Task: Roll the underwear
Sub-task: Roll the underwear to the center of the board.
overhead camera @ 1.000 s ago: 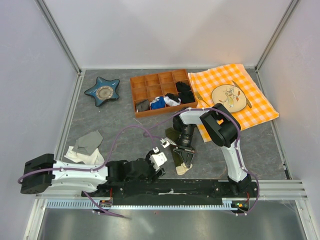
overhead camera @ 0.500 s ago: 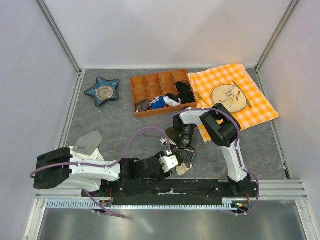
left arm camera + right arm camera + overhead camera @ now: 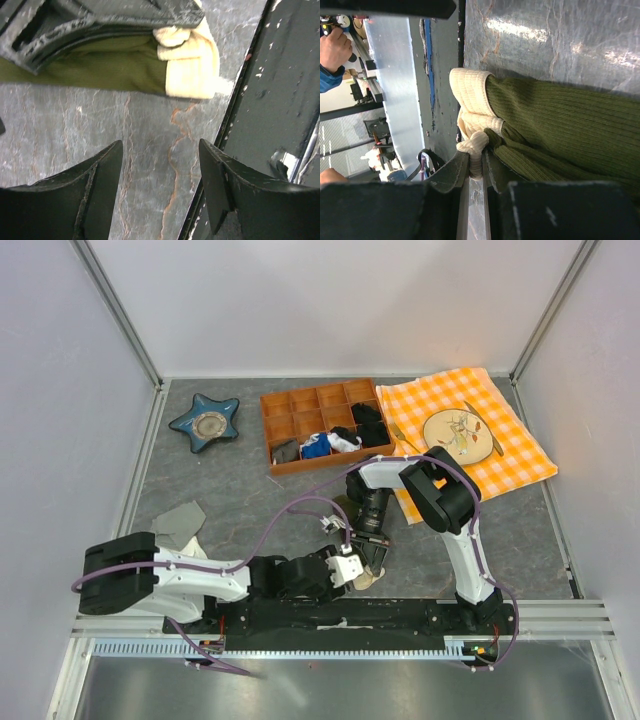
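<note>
Blue star dish (image 3: 205, 423) L of orange tray (image 3: 320, 462) w/ small garments; plate (image 3: 432, 430) on checked cloth (image 3: 520, 455)

The underwear (image 3: 100, 67), from above, mostly beneath the right jaws; its olive end beyond the left-wrist view's edge.

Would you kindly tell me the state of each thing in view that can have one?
Dark olive-green cloth underwear with cream waistband: lying on the table, waistband pinched.
Right end effector: shut on the underwear's waistband.
Left end effector: open, empty.
Orange wooden compartment tray: some compartments filled, others empty.
Round cream plate: clean.
</note>
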